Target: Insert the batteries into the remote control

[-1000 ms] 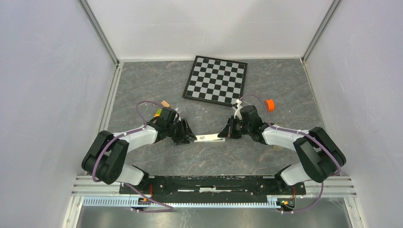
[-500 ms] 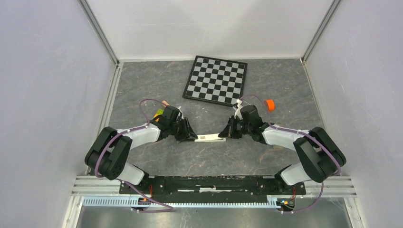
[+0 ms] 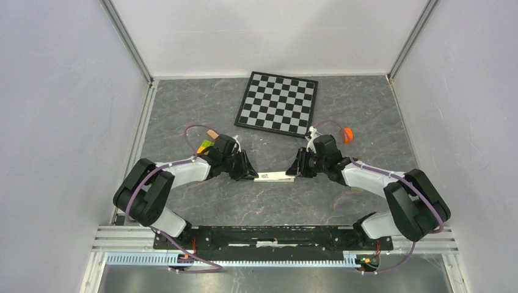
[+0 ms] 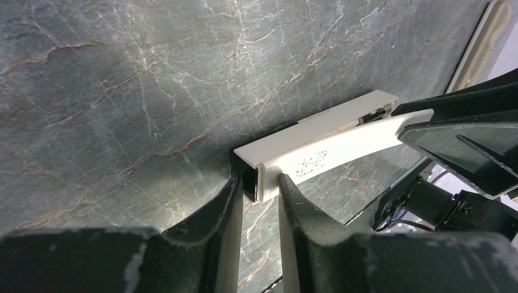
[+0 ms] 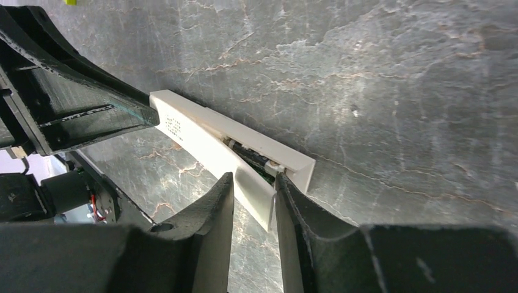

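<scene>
The white remote control [image 3: 273, 176] hangs between my two grippers, just over the table's middle. My left gripper [image 4: 259, 183] is shut on the remote control's [image 4: 317, 140] left end, one finger on its dark face and one on its pale back. In the right wrist view the remote control [image 5: 195, 125] shows its back, with a dark greenish battery [image 5: 251, 160] lying in the open recess. A white cover panel [image 5: 253, 192] juts between the fingers of my right gripper [image 5: 253, 180]. That gripper stands open: the right finger touches the panel and a gap shows at the left finger.
A black-and-white checkerboard [image 3: 278, 102] lies at the back. An orange cap [image 3: 347, 134] sits behind my right wrist. A small yellow-green item [image 3: 204, 145] and a tan one [image 3: 212, 133] lie behind my left wrist. Grey walls close in on three sides.
My left gripper moved right and closed onto the remote's left end. My right gripper, shut a second ago, has opened, and the remote has shifted slightly right.
</scene>
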Controlling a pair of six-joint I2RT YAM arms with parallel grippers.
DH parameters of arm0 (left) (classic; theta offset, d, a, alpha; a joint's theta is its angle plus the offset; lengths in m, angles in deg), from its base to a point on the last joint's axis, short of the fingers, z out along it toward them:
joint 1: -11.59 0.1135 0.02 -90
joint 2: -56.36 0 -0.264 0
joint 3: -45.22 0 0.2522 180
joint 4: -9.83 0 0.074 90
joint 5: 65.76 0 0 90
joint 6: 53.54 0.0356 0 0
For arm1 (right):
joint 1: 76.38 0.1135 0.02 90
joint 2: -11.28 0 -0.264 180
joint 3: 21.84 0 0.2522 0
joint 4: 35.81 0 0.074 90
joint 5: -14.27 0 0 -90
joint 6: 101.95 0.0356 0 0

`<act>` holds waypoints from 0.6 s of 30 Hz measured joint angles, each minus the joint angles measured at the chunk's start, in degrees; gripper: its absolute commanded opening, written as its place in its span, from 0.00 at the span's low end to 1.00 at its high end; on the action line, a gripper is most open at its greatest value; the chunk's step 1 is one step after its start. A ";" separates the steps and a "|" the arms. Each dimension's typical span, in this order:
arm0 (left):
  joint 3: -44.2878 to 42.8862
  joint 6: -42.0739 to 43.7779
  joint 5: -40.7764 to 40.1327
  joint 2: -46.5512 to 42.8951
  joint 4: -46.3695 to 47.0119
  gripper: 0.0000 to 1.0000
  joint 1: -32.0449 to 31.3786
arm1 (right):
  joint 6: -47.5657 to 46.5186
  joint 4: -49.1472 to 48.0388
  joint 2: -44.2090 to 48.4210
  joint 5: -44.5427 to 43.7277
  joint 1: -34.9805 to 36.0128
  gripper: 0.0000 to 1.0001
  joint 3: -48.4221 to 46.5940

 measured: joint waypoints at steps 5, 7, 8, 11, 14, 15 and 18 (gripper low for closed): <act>-0.09 0.00 0.00 0.15 0.02 0.32 0.00 | -1.25 2.54 1.92 -0.79 -1.38 0.38 0.07; -0.11 0.00 0.00 0.22 0.02 0.32 0.00 | -1.70 3.06 3.15 -0.83 -1.95 0.40 0.39; -0.11 0.00 0.00 0.24 0.02 0.32 0.00 | -1.95 3.32 3.80 -0.79 -2.14 0.43 0.55; -0.17 0.00 0.02 0.35 0.02 0.32 0.00 | -2.80 3.58 5.20 -1.11 -2.56 0.49 0.70; -0.33 0.00 0.13 0.52 0.02 0.32 0.00 | -3.87 3.61 5.73 -1.84 -2.69 0.54 0.76; -0.37 0.00 0.17 0.59 0.02 0.32 0.00 | -4.31 3.58 5.73 -1.81 -2.69 0.55 0.83; -0.50 0.00 0.33 0.74 0.02 0.32 0.00 | -5.46 3.48 5.49 -1.70 -2.69 0.55 1.18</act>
